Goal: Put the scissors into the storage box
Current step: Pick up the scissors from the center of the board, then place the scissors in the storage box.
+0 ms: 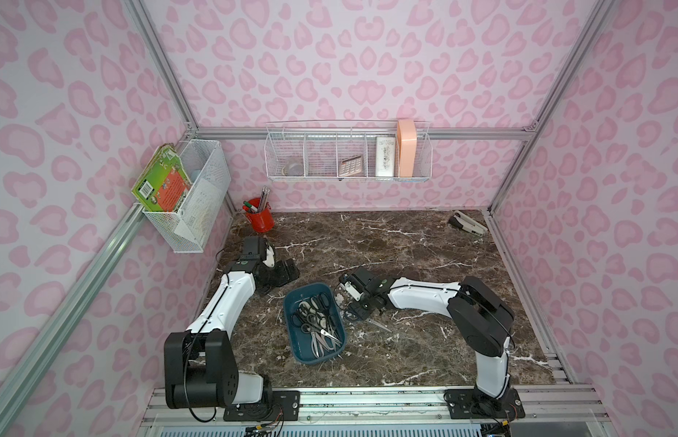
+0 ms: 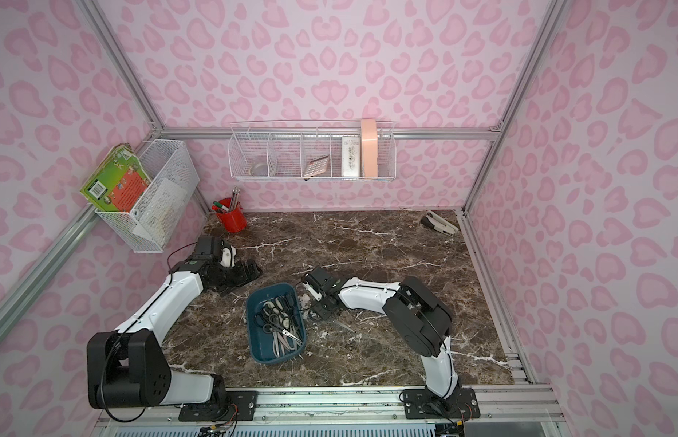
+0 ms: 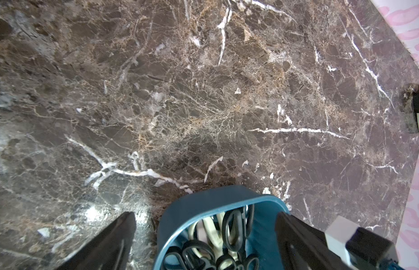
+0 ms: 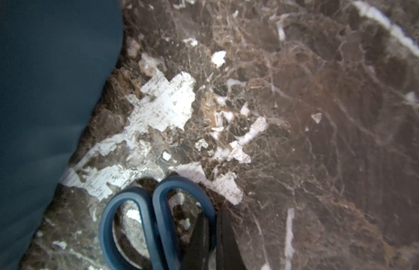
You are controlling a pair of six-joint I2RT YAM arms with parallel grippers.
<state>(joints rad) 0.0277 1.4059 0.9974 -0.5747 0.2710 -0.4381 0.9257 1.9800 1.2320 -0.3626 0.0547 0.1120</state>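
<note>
**Right gripper** (image 4: 212, 224): black fingers pressed almost together, pinching the rim of one handle loop of the blue-handled scissors (image 4: 157, 210). It points down at the marble tabletop (image 1: 405, 257), just beside the long wall of the storage box (image 4: 40, 93) nearer the right arm. Whether the pair is lifted off the marble, I cannot tell

**Blue-handled scissors** (image 1: 379, 325): outside the box, metal blades together, tips pointing away from it

**Storage box** (image 1: 290, 302): dark teal tray with rounded corners, lying on the marble between the two arms, its long side running roughly front to back. It holds a heap of scissors (image 1: 316, 318), mostly black-handled with cream handles among them, blades towards the near end

**Left gripper** (image 3: 206, 215): fingers spread wide, holding nothing. It sits near the far end of the box and apart from it; in the left wrist view the box's rounded end (image 3: 204, 198) shows between the fingers

**Room and edges**
- A narrow strip of marble, marked with white scuffs (image 4: 166, 105), separates the box wall from the pinched pair
- A broad stretch of marble runs from both grippers to the back wall
- Red pencil cup (image 1: 260, 221) in the far left corner and stapler (image 1: 468, 223) in the far right corner, both well apart from the arms
- An aluminium rail (image 1: 519, 287) borders the right edge of the table
- Wire baskets (image 1: 349, 159) hang on the walls above the table
</note>
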